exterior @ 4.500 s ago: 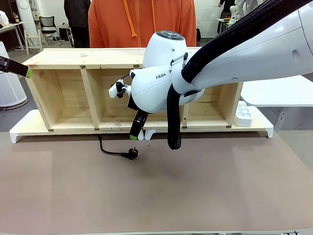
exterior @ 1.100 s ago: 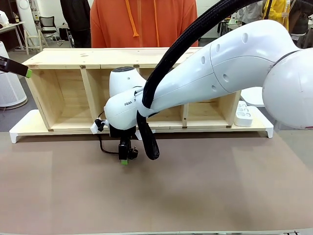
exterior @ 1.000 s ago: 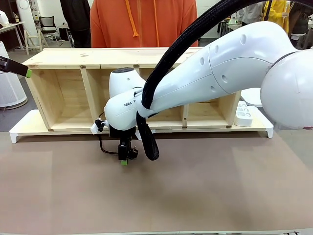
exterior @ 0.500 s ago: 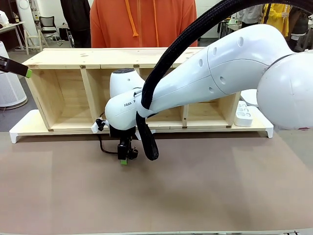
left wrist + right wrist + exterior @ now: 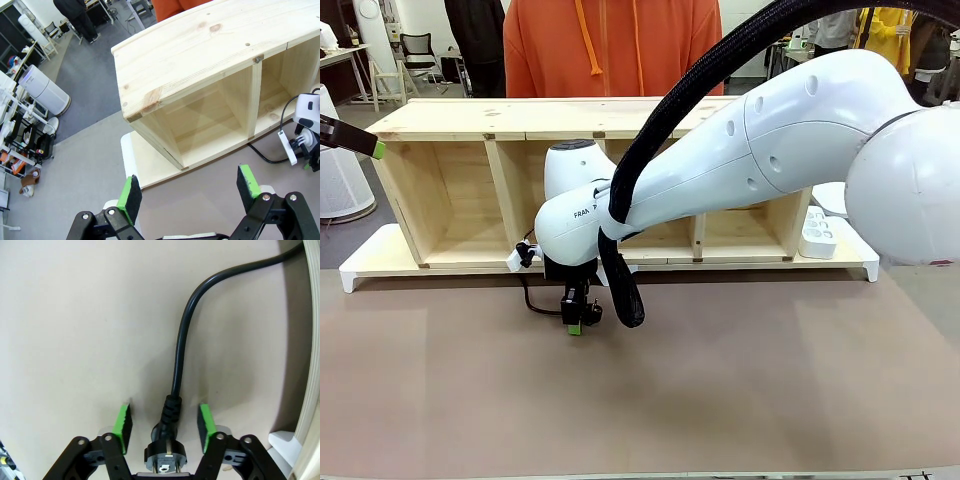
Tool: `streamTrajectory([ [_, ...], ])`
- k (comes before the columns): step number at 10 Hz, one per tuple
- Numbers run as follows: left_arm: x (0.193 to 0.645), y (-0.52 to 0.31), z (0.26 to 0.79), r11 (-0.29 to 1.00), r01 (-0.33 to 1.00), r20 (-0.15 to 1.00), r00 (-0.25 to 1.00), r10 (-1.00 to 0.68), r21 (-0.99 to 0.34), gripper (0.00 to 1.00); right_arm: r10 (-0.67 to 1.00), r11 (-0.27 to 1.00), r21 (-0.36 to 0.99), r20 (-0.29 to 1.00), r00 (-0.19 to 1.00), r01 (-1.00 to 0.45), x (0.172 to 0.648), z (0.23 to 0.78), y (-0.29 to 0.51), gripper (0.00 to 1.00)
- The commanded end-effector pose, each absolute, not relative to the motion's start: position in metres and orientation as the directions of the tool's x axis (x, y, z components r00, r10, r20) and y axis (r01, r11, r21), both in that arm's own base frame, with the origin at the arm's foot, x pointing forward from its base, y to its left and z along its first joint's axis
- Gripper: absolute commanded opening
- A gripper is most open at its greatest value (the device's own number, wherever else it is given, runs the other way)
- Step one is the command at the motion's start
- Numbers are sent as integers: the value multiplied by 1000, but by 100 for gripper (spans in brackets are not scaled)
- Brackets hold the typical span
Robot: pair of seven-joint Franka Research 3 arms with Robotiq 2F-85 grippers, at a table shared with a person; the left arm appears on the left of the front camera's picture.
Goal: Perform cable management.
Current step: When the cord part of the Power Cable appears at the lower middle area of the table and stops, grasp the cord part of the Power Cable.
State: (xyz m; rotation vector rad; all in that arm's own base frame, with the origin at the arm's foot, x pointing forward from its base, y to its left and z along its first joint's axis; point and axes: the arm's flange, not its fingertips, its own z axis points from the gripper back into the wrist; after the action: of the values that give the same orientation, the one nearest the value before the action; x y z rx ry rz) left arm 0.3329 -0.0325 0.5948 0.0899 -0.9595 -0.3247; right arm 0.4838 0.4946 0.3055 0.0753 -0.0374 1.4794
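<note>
Where the cable [image 5: 177, 365] lies, a wooden shelf [image 5: 470, 118] stands just behind.

Bare tabletop [image 5: 720, 400] nearside; wooden shelf [image 5: 450, 120] bars the far edge.

front faces shelf [image 5: 450, 118]; right wrist sits close, probably above cable [image 5: 177, 365].

right gripper [image 5: 578, 324] | low on table [image 5: 770, 380] | at cable [image 5: 530, 301] end | shelf [image 5: 450, 120] behind
</note>
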Motion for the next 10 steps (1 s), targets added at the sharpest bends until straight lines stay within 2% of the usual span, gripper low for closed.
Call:
streamTrajectory([
  [1,334,-33,595,948,229,792,525,-312,221,100,992,118,-4,52,117,-993,485,304,496,20],
  [2,334,-33,595,948,229,792,525,-312,221,100,991,126,-8,51,126,-992,485,304,495,35],
  [3,334,-33,595,948,229,792,525,-312,221,100,990,134,-9,51,133,-991,485,304,495,0],
  [4,334,-33,595,948,229,792,525,-312,221,100,989,138,-13,50,137,-990,485,305,494,15],
  [5,334,-33,595,948,229,792,525,-312,221,100,989,144,-17,50,143,-990,485,305,494,0],
  [10,334,-33,595,948,229,792,525,-312,221,100,981,191,-73,53,188,-979,471,325,485,0],
])
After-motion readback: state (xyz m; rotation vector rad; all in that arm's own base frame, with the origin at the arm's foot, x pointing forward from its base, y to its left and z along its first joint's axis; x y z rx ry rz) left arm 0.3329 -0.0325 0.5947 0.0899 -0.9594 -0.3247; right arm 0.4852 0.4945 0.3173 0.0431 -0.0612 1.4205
